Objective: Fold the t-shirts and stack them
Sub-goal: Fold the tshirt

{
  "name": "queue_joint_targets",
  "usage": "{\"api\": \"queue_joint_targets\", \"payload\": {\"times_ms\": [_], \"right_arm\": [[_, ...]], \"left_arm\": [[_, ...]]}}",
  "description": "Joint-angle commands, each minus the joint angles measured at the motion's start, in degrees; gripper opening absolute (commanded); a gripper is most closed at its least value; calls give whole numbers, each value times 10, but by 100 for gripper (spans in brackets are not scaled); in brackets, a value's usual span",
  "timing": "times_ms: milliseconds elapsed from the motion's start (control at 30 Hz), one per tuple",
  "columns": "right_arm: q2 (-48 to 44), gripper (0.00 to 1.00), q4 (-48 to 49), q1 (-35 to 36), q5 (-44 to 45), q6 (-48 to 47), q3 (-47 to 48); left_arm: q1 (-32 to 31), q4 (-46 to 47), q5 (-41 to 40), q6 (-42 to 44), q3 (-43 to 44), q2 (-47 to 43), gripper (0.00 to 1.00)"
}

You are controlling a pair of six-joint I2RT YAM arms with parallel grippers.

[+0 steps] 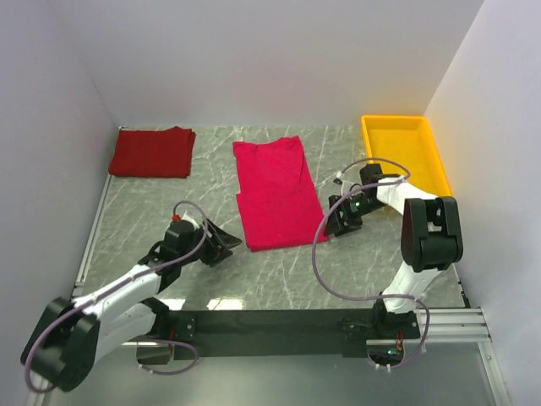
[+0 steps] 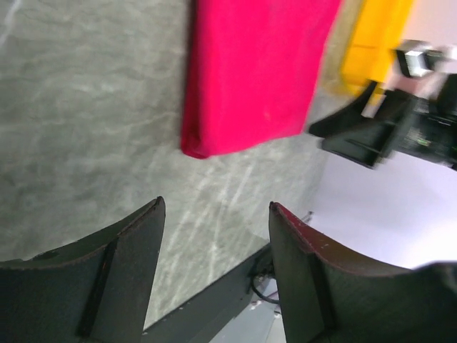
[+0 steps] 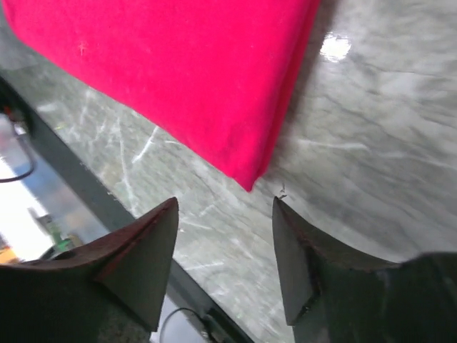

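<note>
A bright crimson t-shirt (image 1: 272,193) lies folded lengthwise in a long strip on the middle of the table; its near corners show in the left wrist view (image 2: 250,71) and the right wrist view (image 3: 178,71). A darker red t-shirt (image 1: 152,152) lies folded at the back left. My left gripper (image 1: 226,244) is open just off the crimson shirt's near left corner, nothing between its fingers (image 2: 136,257). To the right of the shirt's near right corner, my right gripper (image 1: 336,222) is open and empty too, fingers (image 3: 300,257) apart over bare table.
A yellow plastic tray (image 1: 431,161) stands at the back right beside the right arm. White walls close in the table on three sides. A black rail (image 1: 279,321) runs along the near edge between the arm bases.
</note>
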Motion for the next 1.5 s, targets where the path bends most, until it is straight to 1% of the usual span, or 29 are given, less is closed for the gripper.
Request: {"api": "queue_joint_targets", "payload": {"times_ms": [0,67,133,167,200,233,267,300,433,467,500,533,600,700,967,1233,1467], "right_arm": [[-56,64,-5,-15,24,-33,35],[-70,67,9,-23,28,-56,48],[-71,70,33,-22,26,-75,69],[-69,71,41,-22,25,-77,78],[-54,71,50,-22,22,-75,90],[-43,72,51,-21,15,-67,118],[-21,82,51,-21,2,-61,134],[-10,84,57,-20,-3,-55,148],[34,84,83,-13,-7,-27,205],[59,85,85,-11,-6,-23,219],[74,86,80,-8,-14,-18,232],[89,89,76,-7,-17,-14,262],[123,90,67,-5,-18,-10,286],[132,91,85,-4,-18,5,301],[149,92,84,-4,-26,15,317],[165,93,76,-4,-19,20,333],[205,93,73,6,6,40,358]], "left_arm": [[-4,40,-2,33,51,49,64],[-4,24,-19,60,76,84,64],[2,7,-33,88,127,124,64],[7,-9,-37,114,147,142,64],[11,-15,-39,125,186,160,64],[20,-21,-40,134,205,193,63],[25,-27,-44,149,221,209,62],[32,-37,-48,155,253,225,61],[75,-47,-27,175,315,316,56],[79,-58,-27,187,330,331,55],[82,-76,-33,194,362,344,54],[84,-97,-34,201,377,370,52],[85,-125,-40,221,420,395,50],[85,-146,-35,242,456,431,46],[86,-181,-37,269,518,491,45],[84,-192,-23,282,542,528,44],[84,-178,-4,285,552,545,43]]}}
